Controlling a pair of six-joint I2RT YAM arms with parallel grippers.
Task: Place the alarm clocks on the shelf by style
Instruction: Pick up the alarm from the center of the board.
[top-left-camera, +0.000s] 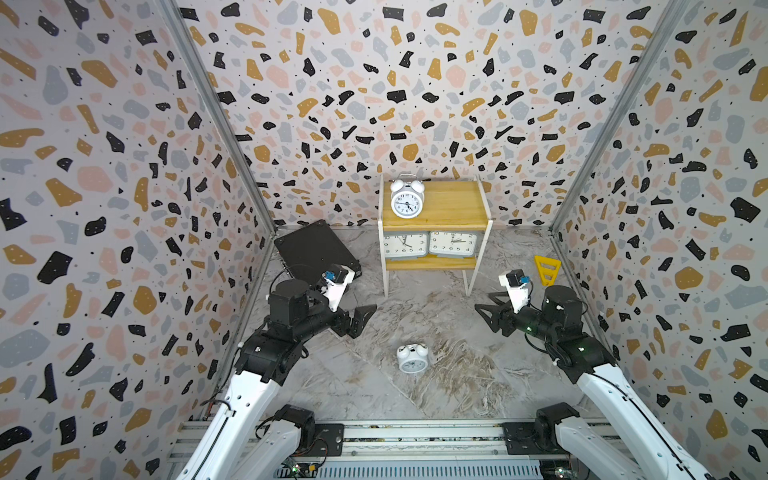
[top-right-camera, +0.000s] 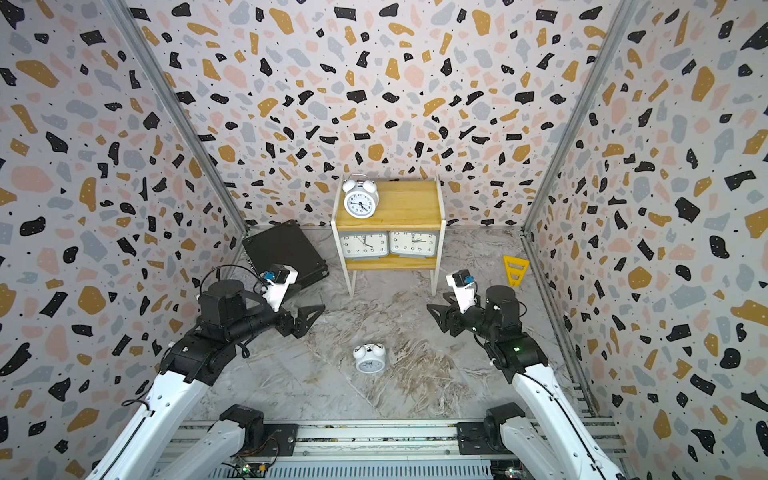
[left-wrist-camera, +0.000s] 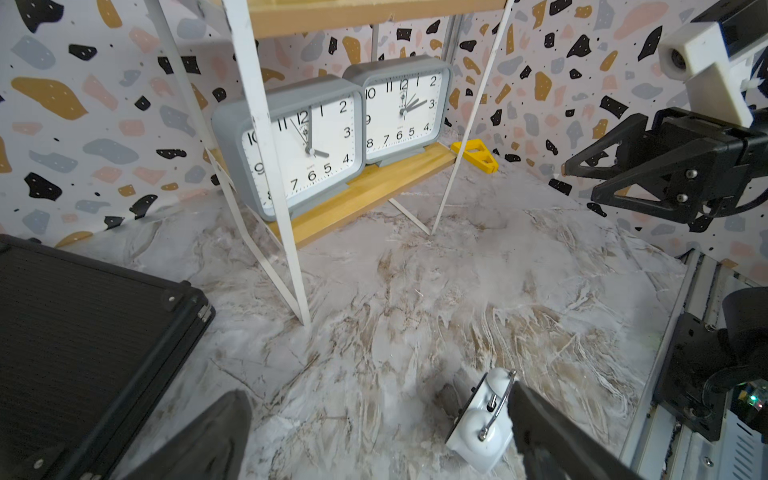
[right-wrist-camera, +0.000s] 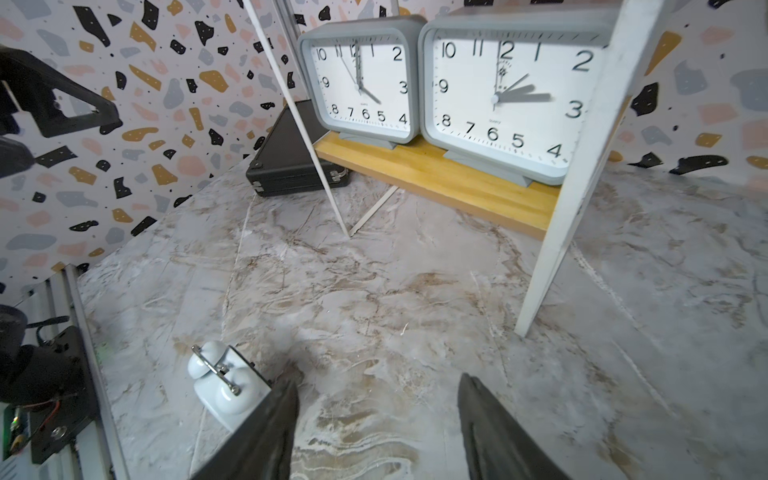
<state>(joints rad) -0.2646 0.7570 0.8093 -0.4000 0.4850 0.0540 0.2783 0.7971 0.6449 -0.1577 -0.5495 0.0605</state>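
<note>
**On the marble floor (top-left-camera: 440, 328): one twin-bell clock (top-left-camera: 412, 358), off the shelf (top-left-camera: 453, 203)**

Atop the shelf's left end, upright second twin-bell clock (top-left-camera: 407, 200); on the lower board, two grey clocks (top-left-camera: 405, 244) (top-left-camera: 454, 243) side by side. Left gripper (top-left-camera: 362, 321) and right gripper (top-left-camera: 484, 318) spread open, empty, flanking the floor clock, well apart.

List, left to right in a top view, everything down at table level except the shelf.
black case → left gripper → twin-bell clock on the table → right gripper → yellow triangular piece
</note>
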